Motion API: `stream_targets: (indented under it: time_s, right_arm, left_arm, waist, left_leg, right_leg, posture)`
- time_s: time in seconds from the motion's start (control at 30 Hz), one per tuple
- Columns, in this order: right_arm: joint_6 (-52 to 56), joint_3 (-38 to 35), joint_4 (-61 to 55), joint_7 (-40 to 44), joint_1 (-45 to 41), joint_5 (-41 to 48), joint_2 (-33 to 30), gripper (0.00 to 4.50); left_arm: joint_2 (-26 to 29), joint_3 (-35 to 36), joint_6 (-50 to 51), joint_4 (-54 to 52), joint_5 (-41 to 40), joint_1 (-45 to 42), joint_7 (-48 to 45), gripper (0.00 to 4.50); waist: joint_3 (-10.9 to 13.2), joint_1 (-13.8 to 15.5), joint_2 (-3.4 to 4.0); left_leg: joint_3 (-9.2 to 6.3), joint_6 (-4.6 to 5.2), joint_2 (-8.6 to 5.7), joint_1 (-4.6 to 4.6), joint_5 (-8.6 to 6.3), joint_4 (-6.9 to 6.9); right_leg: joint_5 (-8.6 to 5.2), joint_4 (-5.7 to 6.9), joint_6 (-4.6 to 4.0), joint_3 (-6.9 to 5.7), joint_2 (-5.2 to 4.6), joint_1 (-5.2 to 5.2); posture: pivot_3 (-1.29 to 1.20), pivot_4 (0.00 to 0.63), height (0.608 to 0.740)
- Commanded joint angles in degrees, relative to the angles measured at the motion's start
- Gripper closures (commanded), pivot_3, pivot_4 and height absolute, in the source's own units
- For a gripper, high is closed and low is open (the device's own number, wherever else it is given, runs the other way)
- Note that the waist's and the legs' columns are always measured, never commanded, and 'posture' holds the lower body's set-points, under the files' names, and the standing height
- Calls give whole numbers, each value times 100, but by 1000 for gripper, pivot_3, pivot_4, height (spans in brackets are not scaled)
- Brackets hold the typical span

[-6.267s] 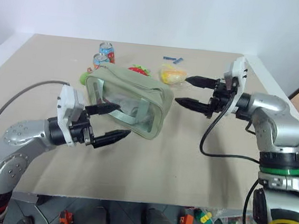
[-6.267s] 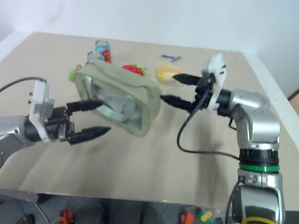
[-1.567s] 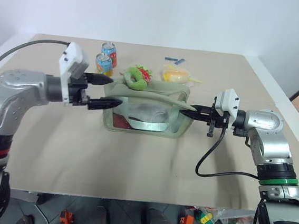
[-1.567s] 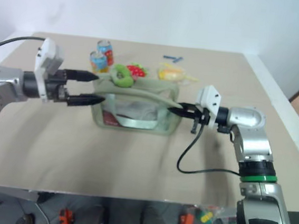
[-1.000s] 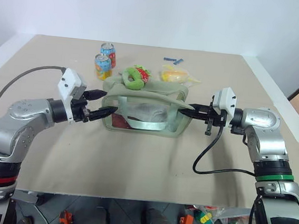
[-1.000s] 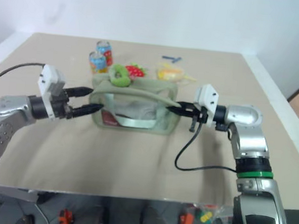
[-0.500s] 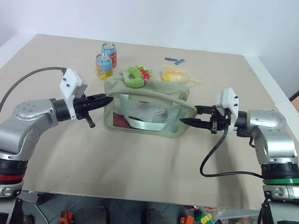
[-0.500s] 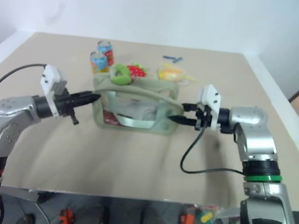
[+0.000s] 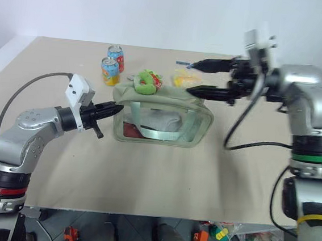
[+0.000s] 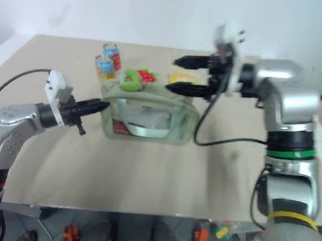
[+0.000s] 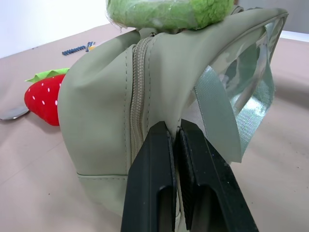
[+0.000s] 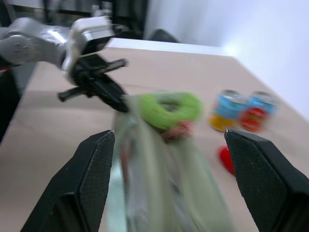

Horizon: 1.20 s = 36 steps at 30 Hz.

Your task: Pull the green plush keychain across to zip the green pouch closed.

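The green pouch (image 9: 162, 118) sits mid-table, its clear window side facing me. The green plush keychain (image 9: 146, 82) rests on the pouch's top at its left end, where the zipper (image 11: 138, 92) runs down the end. My left gripper (image 9: 115, 109) is shut, pinching the fabric at that left end; in the left wrist view its fingers (image 11: 159, 179) press together against the pouch (image 11: 101, 121). My right gripper (image 9: 189, 77) hangs open above the pouch's right end, holding nothing. Its wrist view looks down on the keychain (image 12: 169, 108).
Two soda cans (image 9: 111, 64) stand behind the pouch's left end. A red strawberry toy (image 11: 44, 95) lies just behind the keychain. A yellow item in clear wrapping (image 9: 183, 77) and a small blue thing (image 9: 183, 63) lie further back. The table's front half is bare.
My right gripper let go of the pouch's right end, opened wide and rose up and leftward. My left gripper closed on the pouch's left end and has stayed put.
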Motion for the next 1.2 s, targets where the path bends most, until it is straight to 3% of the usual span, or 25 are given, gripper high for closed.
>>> stream_targets:
  time_s: [0.03, 0.17, 0.33, 0.67, 0.73, 0.97, 1.2]
  right_arm:
    - [-228, 128, 12, -246, -337, -114, 450, 745]
    - [-498, 372, 489, -434, -539, -375, 1042, 745]
    - [-714, 468, 772, -409, -569, -524, 1312, 745]
    - [-1251, 636, 1474, -225, -352, -1038, 1298, 3977]
    - [-1290, 636, 1483, -184, -311, -1083, 1287, 4423]
    - [-1431, 505, 1203, 64, -162, -960, 1254, 4423]
    - [-2073, -186, 583, -584, -103, -751, 1221, 4423]
  left_arm:
    - [-83, 39, -11, -231, -131, -58, 13, 4500]
    - [-92, 81, 44, -346, -214, 28, 1, 4500]
    - [-88, 46, 57, -419, -160, 105, 42, 4500]
    - [-111, 5, 16, -469, -106, 213, 131, 4500]
    - [-112, 2, 13, -463, -98, 206, 135, 4500]
    - [-138, -37, -6, -406, -38, 137, 151, 4500]
    - [-365, -74, -10, -388, 4, -71, 366, 4500]
  waist:
    - [0, 9, 0]
    - [0, 26, -1]
    - [0, 34, 0]
    - [-1, 30, 0]
    - [-1, 30, 0]
    - [-1, 31, 0]
    - [-1, 37, 0]
  left_leg:
    - [-2, 0, 0, -8, 0, 2]
    - [-19, 0, -2, -51, 0, 15]
    - [-23, 0, -7, -75, 0, 18]
    - [-31, -1, -4, -75, 2, 18]
    - [-33, -1, -4, -74, 2, 18]
    - [-38, -2, -4, -73, 3, 20]
    - [-46, -5, -5, -75, 5, 21]
  right_leg:
    - [0, 0, 0, -2, -1, -7]
    - [4, 0, -1, -23, -7, -37]
    - [23, 0, -27, -28, -13, -54]
    - [20, 2, -24, -41, -9, -56]
    - [20, 2, -24, -43, -9, -55]
    - [21, 2, -26, -48, -10, -49]
    - [19, 2, -22, -55, -10, -47]
  posture:
    - [0, 150, 740]
    - [0, 150, 740]
    - [0, 150, 740]
    - [0, 150, 740]
    - [0, 150, 740]
    - [0, 150, 740]
    - [0, 150, 740]
